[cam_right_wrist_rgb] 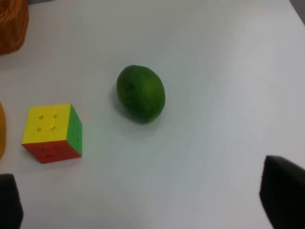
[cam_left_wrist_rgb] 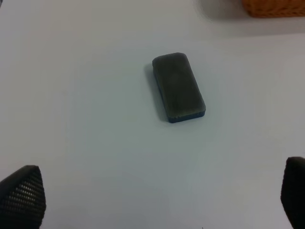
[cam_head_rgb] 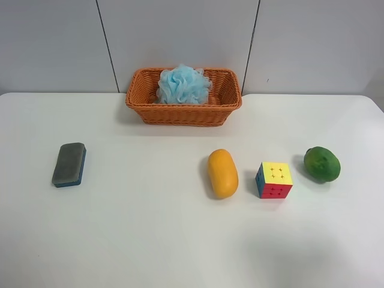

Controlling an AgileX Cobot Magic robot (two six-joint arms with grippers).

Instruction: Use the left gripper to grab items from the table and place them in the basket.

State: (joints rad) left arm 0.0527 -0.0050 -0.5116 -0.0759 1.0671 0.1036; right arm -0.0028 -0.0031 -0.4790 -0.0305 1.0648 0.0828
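The orange wicker basket (cam_head_rgb: 183, 108) stands at the back of the white table (cam_head_rgb: 144, 228) with the light-blue bath pouf (cam_head_rgb: 183, 84) inside it. The grey sponge with a blue base (cam_head_rgb: 69, 164) lies at the exterior high view's left. The mango (cam_head_rgb: 222, 173), puzzle cube (cam_head_rgb: 274, 179) and round green fruit (cam_head_rgb: 321, 164) lie in a row at the right. No arm shows in the exterior high view. My left gripper (cam_left_wrist_rgb: 157, 198) is open and empty, above the table, apart from the sponge (cam_left_wrist_rgb: 178, 87). My right gripper (cam_right_wrist_rgb: 147, 202) is open and empty, apart from the green fruit (cam_right_wrist_rgb: 141, 93) and cube (cam_right_wrist_rgb: 52, 132).
A grey panelled wall runs behind the table. A corner of the basket shows in the left wrist view (cam_left_wrist_rgb: 274, 8) and in the right wrist view (cam_right_wrist_rgb: 12, 24). An edge of the mango (cam_right_wrist_rgb: 1, 131) shows beside the cube.
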